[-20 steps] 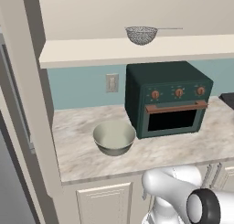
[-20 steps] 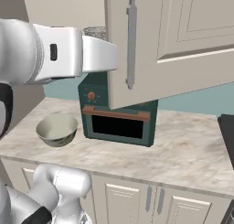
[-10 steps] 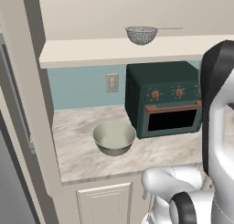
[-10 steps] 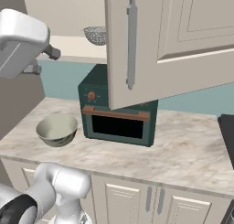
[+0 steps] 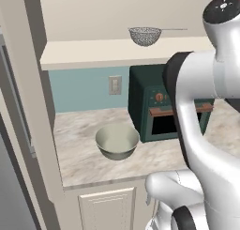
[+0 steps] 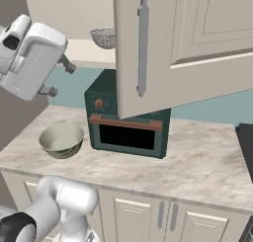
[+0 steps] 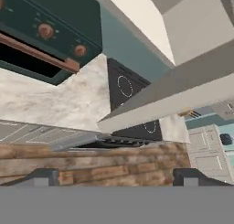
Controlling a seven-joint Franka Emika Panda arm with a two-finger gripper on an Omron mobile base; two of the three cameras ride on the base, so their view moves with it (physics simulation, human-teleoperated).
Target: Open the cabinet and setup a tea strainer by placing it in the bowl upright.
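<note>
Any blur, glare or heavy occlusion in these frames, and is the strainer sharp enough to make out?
Left base view: evenly lit, no glare, the tea strainer crisp on the shelf, though the arm covers the right side. Right base view: sharp, but the open cabinet door hides part of the strainer. Hand view: rolled, slightly soft, soft shadows on the counter.

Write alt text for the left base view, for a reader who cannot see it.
A silver mesh tea strainer sits on the shelf of the opened cabinet, above a dark green toaster oven on a marble counter. An empty pale bowl stands left of the oven, and the robot's white arm rises at right.
</note>
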